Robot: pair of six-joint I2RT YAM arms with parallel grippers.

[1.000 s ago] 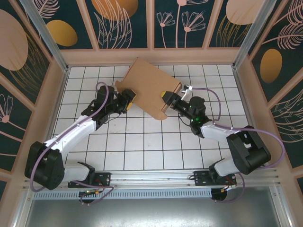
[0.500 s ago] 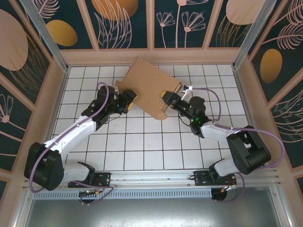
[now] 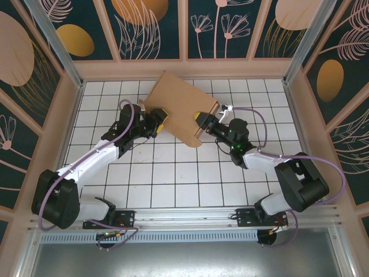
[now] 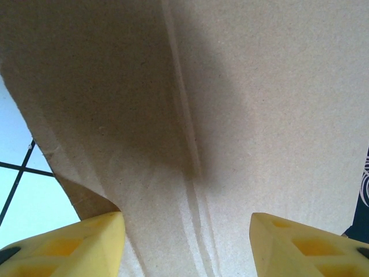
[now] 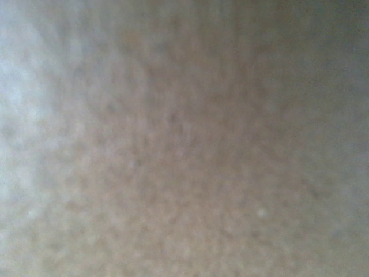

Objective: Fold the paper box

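The paper box (image 3: 180, 104) is plain brown cardboard, partly folded, held tilted above the white grid table toward the back. My left gripper (image 3: 158, 119) is against its left edge. In the left wrist view the yellow fingers (image 4: 75, 245) stand wide apart, open, with the creased face of the paper box (image 4: 242, 104) just beyond them. My right gripper (image 3: 200, 119) meets the box's right edge near a raised side wall, one yellow fingertip lying over the cardboard. Blurred cardboard of the paper box (image 5: 184, 138) lies very close to the right wrist camera and hides the jaws.
The white grid table (image 3: 173, 173) is ringed by wooden walls (image 3: 184, 68) at the back and both sides. The box sits close to the back wall. Both arms' bases stand on the metal rail (image 3: 184, 222) at the near edge.
The box and both grippers have barely moved.
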